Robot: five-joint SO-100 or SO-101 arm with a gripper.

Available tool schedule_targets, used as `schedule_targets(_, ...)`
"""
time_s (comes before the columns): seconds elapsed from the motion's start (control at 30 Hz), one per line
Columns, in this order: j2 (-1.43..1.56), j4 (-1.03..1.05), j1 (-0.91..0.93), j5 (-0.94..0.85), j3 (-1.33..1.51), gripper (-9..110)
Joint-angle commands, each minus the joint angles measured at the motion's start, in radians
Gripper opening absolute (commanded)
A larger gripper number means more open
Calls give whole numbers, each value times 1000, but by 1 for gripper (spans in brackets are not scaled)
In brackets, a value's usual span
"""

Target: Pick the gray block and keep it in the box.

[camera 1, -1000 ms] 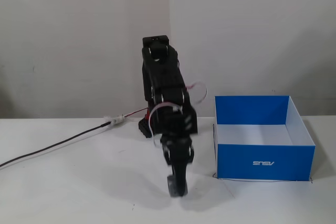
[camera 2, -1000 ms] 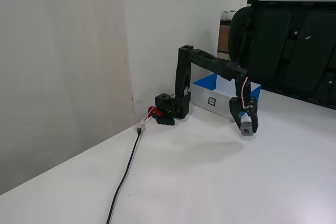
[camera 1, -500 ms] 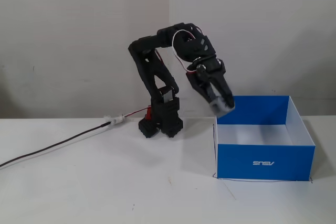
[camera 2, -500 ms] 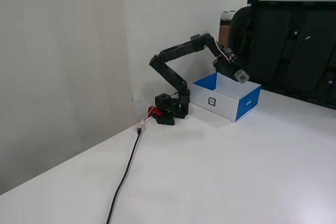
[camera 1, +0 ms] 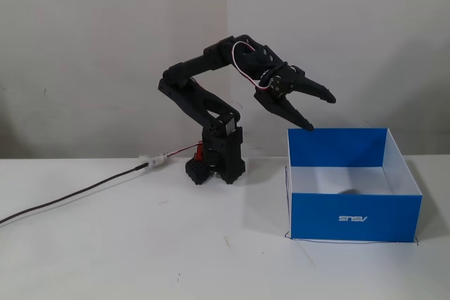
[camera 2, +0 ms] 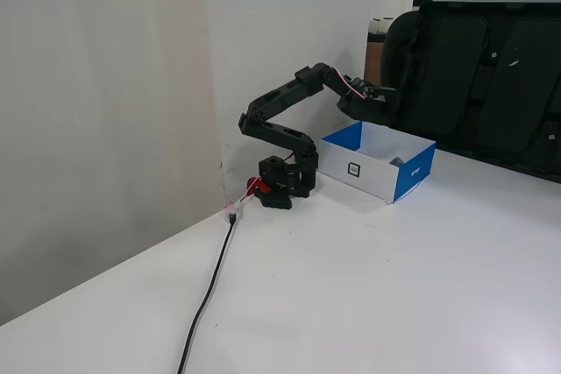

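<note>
The blue box (camera 1: 316,216) with a white inside stands on the white table, right of the arm's base; the upside-down logo is on its front wall. My gripper (camera 1: 320,113) is open and empty, held in the air above the box's back left corner. In a fixed view a small gray shape, the gray block (camera 2: 396,161), peeks over the wall inside the box (camera 2: 412,179). In the other fixed view the block is hidden behind the front wall; only a dim shadow shows on the white floor. My gripper (camera 2: 388,96) is hard to make out against the dark chair.
The arm's black base (camera 1: 214,163) stands at the back of the table near the wall. A black cable (camera 1: 77,194) runs from it to the left. A dark chair (camera 2: 491,76) stands behind the box.
</note>
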Motion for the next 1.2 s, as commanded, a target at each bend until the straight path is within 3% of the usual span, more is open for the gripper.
schedule_targets(0.0, 21, -20, 12, 9, -15, 33)
schedule_targets(0.07, 21, -14, 38, 9, -29, 27)
schedule_targets(0.17, 21, -15, 163, 9, -67, 0)
schedule_targets(0.43, 11, -81, 663, -6, -118, 0)
schedule_targets(0.67, -9, -265, 905, -49, -21, 0)
schedule_targets(0.9, 14, -460, 1026, -112, 127, 0)
schedule_targets(1.17, 431, -514, 997, -155, 474, 0)
